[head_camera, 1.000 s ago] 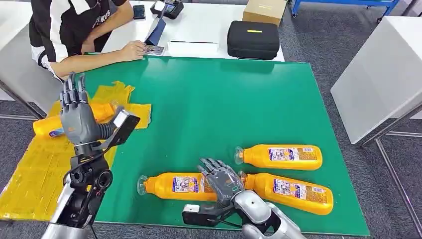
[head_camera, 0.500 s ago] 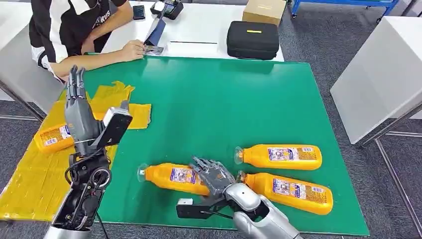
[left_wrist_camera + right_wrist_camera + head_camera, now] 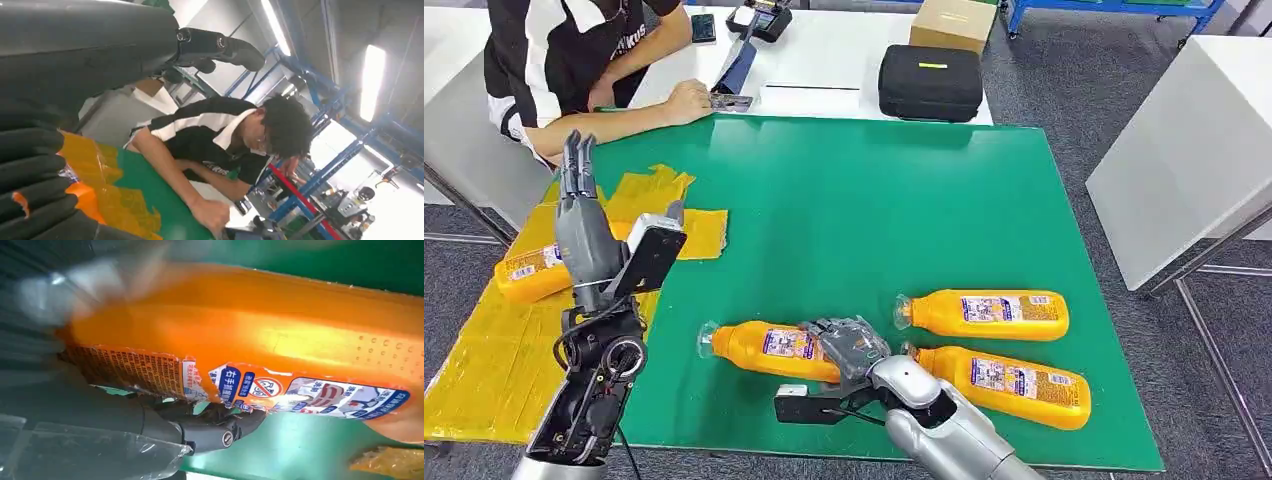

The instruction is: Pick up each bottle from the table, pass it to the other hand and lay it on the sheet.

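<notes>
Head view: right hand [image 3: 849,345] is closing its fingers over the bottle [image 3: 769,347] lying near the green surface's [image 3: 874,210] front edge; left hand [image 3: 584,235] is raised upright, holding nothing, above the yellow sheet [image 3: 484,350].
Right wrist view: fingers [image 3: 215,427] are wrapping the labelled middle (rigid, slick plastic, likely light; best gripped there).

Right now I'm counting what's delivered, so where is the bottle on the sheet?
In the head view the bottle lies on the yellow sheet at far left, within the green mat's edges, partly behind the raised left hand.
</notes>
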